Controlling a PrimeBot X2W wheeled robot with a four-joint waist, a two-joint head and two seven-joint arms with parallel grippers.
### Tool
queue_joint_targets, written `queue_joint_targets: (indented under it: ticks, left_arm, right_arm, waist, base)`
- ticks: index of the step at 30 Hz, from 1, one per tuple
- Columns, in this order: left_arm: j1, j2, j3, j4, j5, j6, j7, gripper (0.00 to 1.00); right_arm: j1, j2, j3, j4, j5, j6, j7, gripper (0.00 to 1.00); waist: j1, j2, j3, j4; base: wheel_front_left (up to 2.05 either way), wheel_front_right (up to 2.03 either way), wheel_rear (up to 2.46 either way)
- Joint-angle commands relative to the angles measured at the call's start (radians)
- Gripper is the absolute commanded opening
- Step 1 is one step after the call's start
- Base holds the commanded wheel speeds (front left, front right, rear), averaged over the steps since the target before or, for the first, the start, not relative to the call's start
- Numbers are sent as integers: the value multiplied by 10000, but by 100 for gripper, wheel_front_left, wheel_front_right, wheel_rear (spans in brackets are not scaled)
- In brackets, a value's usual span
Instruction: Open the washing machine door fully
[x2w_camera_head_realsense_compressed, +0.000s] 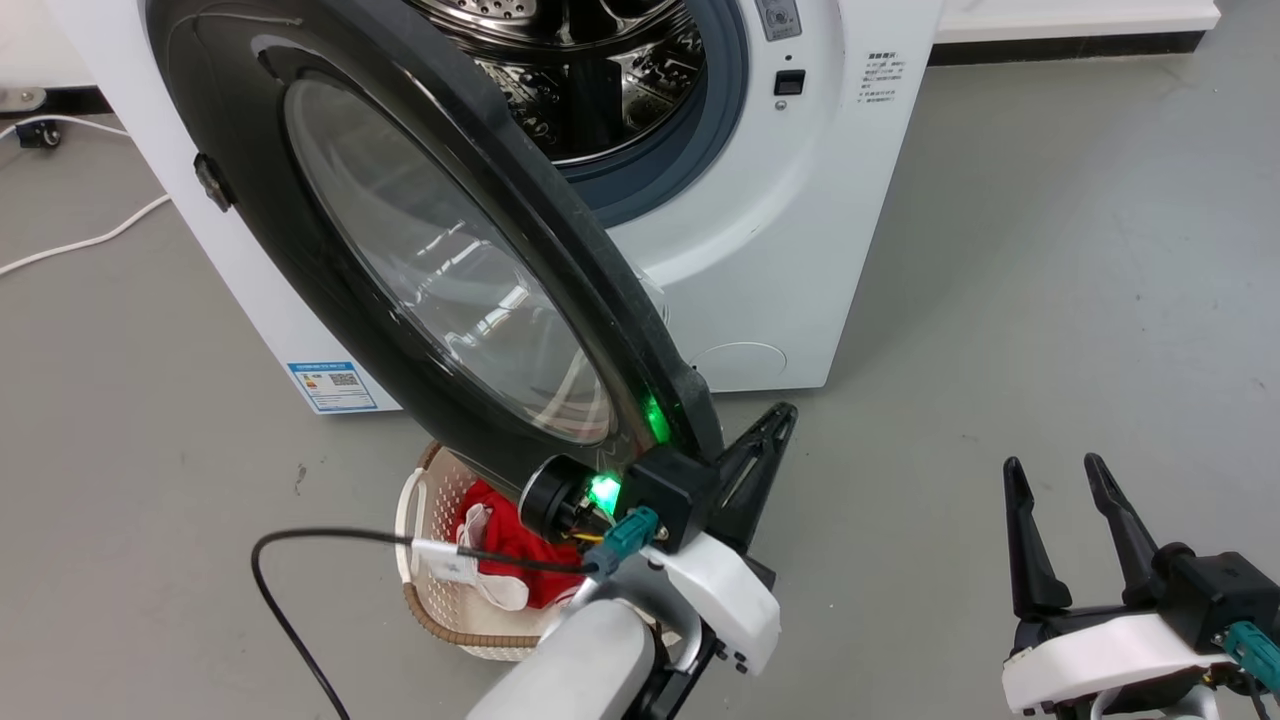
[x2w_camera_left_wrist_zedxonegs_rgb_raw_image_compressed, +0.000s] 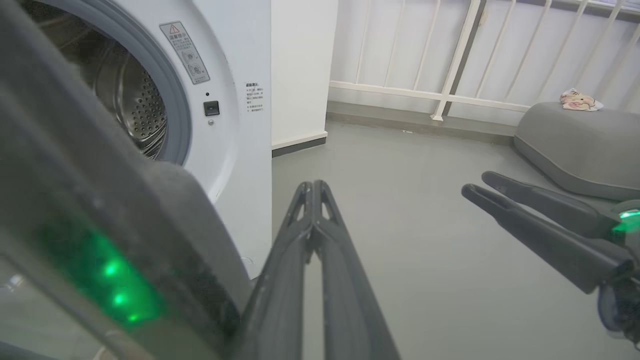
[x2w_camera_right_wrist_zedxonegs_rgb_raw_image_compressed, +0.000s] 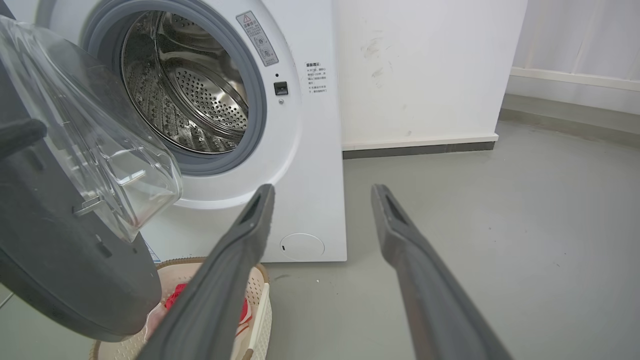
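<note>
Nearest the lens, left gripper (x2w_camera_left_wrist_zedxonegs_rgb_raw_image_compressed: 312, 186): fingers pressed together, nothing held between them. Found door (x2w_camera_left_wrist_zedxonegs_rgb_raw_image_compressed: 75, 190) hard against the left side of those fingers, black rim alongside the finger bases. Appears to touch, but cannot confirm through the blur at that edge.

Seen from the head: door standing well out from washer (x2w_camera_head_realsense_compressed: 800, 250), lower rim ending at the left gripper body, fingertips projecting past it. Noted drum (x2w_camera_head_realsense_compressed: 590, 90) mouth uncovered, ahead and left of the left fingertips.

Right gripper (x2w_camera_head_realsense_compressed: 1055, 465): fingers apart, empty, pointing toward washer, well clear of door and of left gripper. From the right wrist: door left of the fingers with glass bowl bulging toward washer. Washer front ahead beyond the tips, with round cap (x2w_camera_right_wrist_zedxonegs_rgb_raw_image_compressed: 302, 246) low on it, framed between the two fingers.

Basket (x2w_camera_head_realsense_compressed: 425, 600) on floor (x2w_camera_head_realsense_compressed: 1000, 300) beneath the door's lower edge, left of the left fingers, holding red cloth (x2w_camera_head_realsense_compressed: 515, 545). Black cable (x2w_camera_head_realsense_compressed: 320, 533) looped over floor beside basket, running to the left wrist.
</note>
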Motion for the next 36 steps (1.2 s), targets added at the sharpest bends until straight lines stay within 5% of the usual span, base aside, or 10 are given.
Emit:
queue_joint_targets:
  ticks: [1,21,36]
  left_arm:
    - [-200,-9,53,157,-94,100,-82,0]
    - [243,537,444,732,-671,1310,-577,0]
    - [2633,2114,1045,-2195,-479,2994,-381,0]
  right_arm:
    - [-219,26,-10,34,-47,-6,-61,100]
    - [-130,26,77,67,-98,-6,-110,100]
    - [87,27,24,-32,-158,-6,-2,100]
  waist:
    - [0,0,22,-21]
    - [0,0,-100,65]
    - [0,0,-341,438]
  base:
    - [0,0,0]
    - [0,0,0]
    - [0,0,0]
